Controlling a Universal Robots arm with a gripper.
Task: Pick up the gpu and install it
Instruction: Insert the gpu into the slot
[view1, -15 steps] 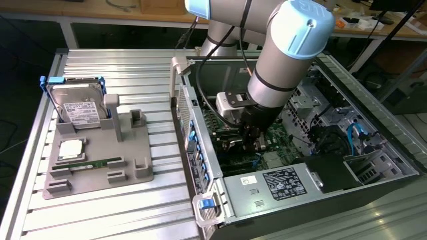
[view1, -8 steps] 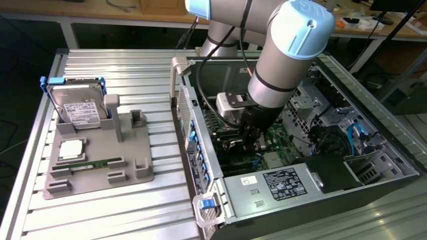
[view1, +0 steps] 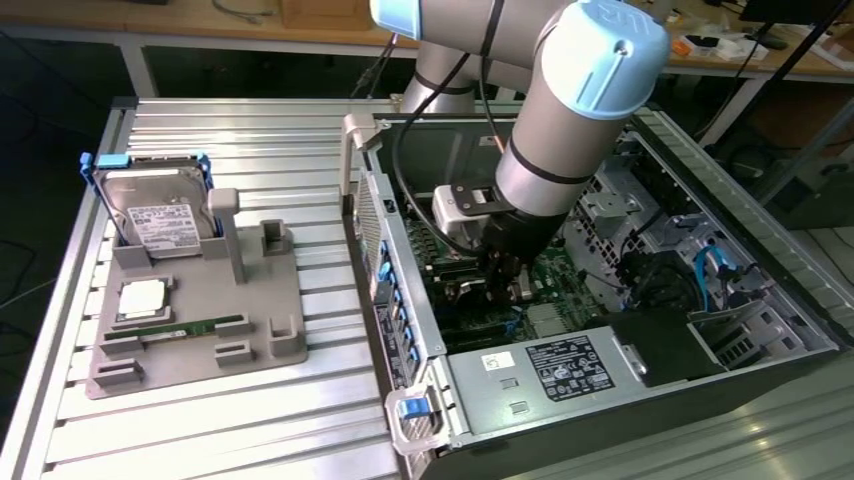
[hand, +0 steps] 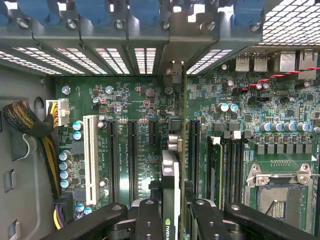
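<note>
While I held the gripper (hand: 176, 220) inside the open computer case (view1: 747, 250), its jaws were clamped edge-on around the gpu (hand: 171, 185), whose long axis ran parallel to the motherboard (hand: 125, 100) expansion slots directly beneath.

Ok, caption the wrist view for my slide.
Gripper shut on the gpu, holding it edge-on above the motherboard slots.
</note>
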